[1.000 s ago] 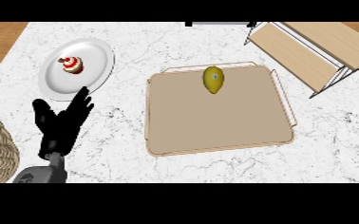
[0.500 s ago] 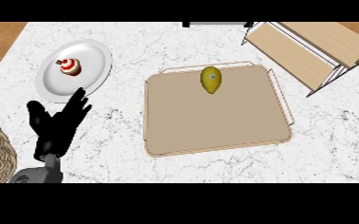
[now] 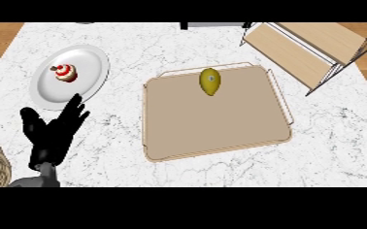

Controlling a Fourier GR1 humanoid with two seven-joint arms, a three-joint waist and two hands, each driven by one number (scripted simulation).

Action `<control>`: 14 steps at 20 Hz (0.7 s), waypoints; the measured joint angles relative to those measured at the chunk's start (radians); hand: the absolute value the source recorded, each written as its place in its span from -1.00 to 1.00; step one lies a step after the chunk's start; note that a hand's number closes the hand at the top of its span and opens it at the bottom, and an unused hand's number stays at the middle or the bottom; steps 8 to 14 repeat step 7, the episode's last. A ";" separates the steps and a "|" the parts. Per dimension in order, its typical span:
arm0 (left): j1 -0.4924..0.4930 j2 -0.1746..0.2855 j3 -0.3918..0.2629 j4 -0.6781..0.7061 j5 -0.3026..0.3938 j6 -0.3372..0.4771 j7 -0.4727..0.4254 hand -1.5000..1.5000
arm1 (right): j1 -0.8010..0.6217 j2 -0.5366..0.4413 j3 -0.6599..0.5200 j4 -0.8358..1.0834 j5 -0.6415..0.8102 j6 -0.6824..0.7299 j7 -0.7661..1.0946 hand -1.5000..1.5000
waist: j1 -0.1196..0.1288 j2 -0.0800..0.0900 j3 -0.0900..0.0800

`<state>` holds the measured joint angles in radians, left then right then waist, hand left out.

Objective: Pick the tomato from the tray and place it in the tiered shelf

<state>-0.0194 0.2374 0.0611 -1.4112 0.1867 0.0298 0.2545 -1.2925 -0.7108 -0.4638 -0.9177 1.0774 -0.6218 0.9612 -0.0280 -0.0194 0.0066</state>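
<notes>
while the left hand (image 3: pixel 52 136) spreads empty fingers (image 3: pixel 72 107), the tomato (image 3: pixel 209 81) points lengthwise toward the robot.

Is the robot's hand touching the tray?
No, the open left hand is over the counter near the plate, with bare marble between it and the tray.

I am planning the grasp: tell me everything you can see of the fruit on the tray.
The fruit is yellowish-olive, not red, with smooth skin. It is egg-shaped, rounder at its far end, tapering to a blunt tip toward the robot, with a small pale spot near its middle. It lies whole on the tan tray, close to the far rim's middle. Only the tray touches it.
</notes>
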 measured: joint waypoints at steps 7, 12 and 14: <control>0.017 0.006 0.015 -0.003 0.003 -0.007 -0.006 0.00 | 0.158 -0.029 -0.059 -0.331 -0.076 0.133 0.078 -1.00 | -0.017 -0.004 0.000; 0.017 0.006 0.015 -0.003 0.003 -0.007 -0.006 0.00 | 0.158 -0.029 -0.059 -0.331 -0.076 0.133 0.078 -1.00 | -0.017 -0.004 0.000; 0.017 0.006 0.015 -0.003 0.003 -0.007 -0.006 0.00 | 0.158 -0.029 -0.059 -0.331 -0.076 0.133 0.078 -1.00 | -0.017 -0.004 0.000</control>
